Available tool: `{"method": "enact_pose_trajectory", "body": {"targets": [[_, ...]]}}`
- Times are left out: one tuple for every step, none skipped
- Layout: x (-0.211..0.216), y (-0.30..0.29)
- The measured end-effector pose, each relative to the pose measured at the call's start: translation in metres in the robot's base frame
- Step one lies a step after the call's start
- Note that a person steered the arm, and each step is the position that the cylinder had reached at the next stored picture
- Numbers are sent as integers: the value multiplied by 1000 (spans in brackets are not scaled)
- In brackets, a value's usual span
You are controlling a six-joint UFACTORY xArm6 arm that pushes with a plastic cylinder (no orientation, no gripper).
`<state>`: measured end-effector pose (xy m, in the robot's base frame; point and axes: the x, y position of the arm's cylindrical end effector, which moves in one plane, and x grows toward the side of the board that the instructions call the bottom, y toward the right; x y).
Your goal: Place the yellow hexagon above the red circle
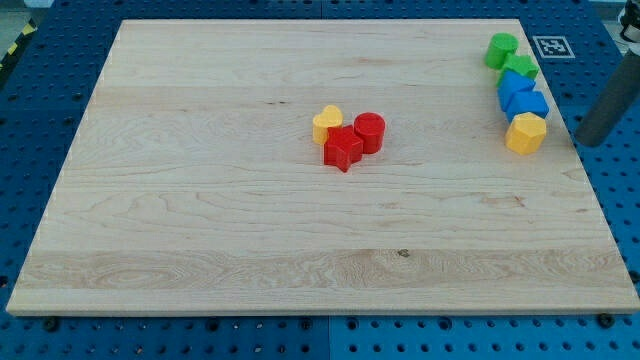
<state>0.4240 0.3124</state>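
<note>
tip: my tip [588, 140] sits at the view's right edge, just off the board's right side, on the blue perforated base; no pincer on this rod, so there is no open or closed state for me to report
yellow hexagon: yellow hexagon [526, 132] near the board's right edge, just left of my tip, with a gap between them; bottom of a column of blocks
column: from the top, green block [501, 48], second green block [520, 68], blue block [514, 86], second blue block [529, 104], then the hexagon; neighbours touch or nearly touch, exact shapes of the greens and blues unclear to me
red circle: red circle [369, 132] near board centre, well apart from the hexagon, off to its left
cluster: red star-like block [343, 149] touching the circle at lower left; yellow heart [326, 124] just left of the circle, touching the red star block
board: wooden board [200, 200] lying on the blue base
marker: black and white tag [550, 46] by the board's top right corner
</note>
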Motion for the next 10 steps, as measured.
{"method": "enact_pose_trajectory", "body": {"targets": [[0, -18], [0, -41], [0, -41], [0, -46], [0, -64], [0, -65], [-1, -70], [-6, -75], [-6, -87], [-6, -99]]}}
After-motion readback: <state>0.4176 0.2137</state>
